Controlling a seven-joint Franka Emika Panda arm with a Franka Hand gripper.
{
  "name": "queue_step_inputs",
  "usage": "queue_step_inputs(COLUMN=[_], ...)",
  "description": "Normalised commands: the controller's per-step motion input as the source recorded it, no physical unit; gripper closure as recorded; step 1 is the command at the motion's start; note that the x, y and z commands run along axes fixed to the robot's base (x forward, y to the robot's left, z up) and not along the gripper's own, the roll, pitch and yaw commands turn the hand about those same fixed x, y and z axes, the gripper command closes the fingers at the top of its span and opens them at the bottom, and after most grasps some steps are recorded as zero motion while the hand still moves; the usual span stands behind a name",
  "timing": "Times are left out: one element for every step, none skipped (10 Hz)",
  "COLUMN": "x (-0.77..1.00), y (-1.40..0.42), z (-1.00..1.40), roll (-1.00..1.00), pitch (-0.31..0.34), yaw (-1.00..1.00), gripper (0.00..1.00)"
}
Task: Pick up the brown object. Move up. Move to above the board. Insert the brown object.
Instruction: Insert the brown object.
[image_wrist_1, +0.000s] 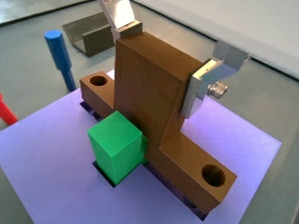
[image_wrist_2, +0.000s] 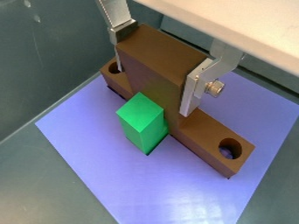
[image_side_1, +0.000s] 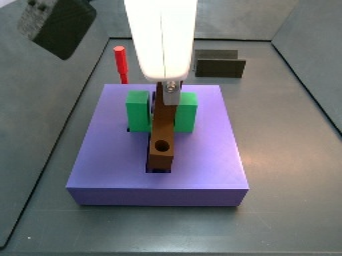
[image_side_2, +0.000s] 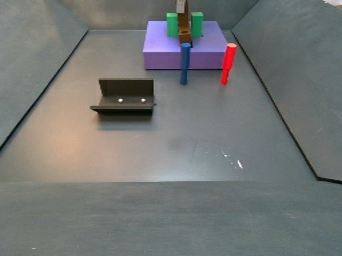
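The brown object (image_wrist_1: 149, 92) stands with its upright plank in the air and its drilled base bar held just over the groove of the lavender board (image_wrist_1: 47, 171). It shows the same way in a wrist view (image_wrist_2: 158, 70) and in a side view (image_side_1: 163, 140). My gripper (image_wrist_1: 160, 63) sits over the plank with one silver finger on each side of it, pads against the wood. It also shows in a wrist view (image_wrist_2: 155, 64), above the board (image_side_1: 201, 165) in a side view (image_side_1: 167, 92), and far off in a side view (image_side_2: 183, 18).
A green block (image_wrist_1: 117, 144) sits on the board against the plank (image_wrist_2: 142, 122). A blue peg (image_wrist_1: 56, 57) and a red peg (image_side_1: 119, 62) stand beside the board. The dark fixture (image_side_2: 124, 97) stands on the grey floor.
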Motion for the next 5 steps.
queue_step_inputs(x=[0.00, 0.00, 0.00, 0.00, 0.00], y=[-0.02, 0.00, 0.00, 0.00, 0.00], z=[-0.19, -0.19, -0.20, -0.21, -0.25], roll=[0.09, 0.08, 0.07, 0.05, 0.04], pitch=[-0.020, -0.017, -0.010, -0.013, -0.023], yaw=[0.20, 0.19, 0.14, 0.06, 0.03], gripper=[1.00, 1.00, 1.00, 1.00, 1.00])
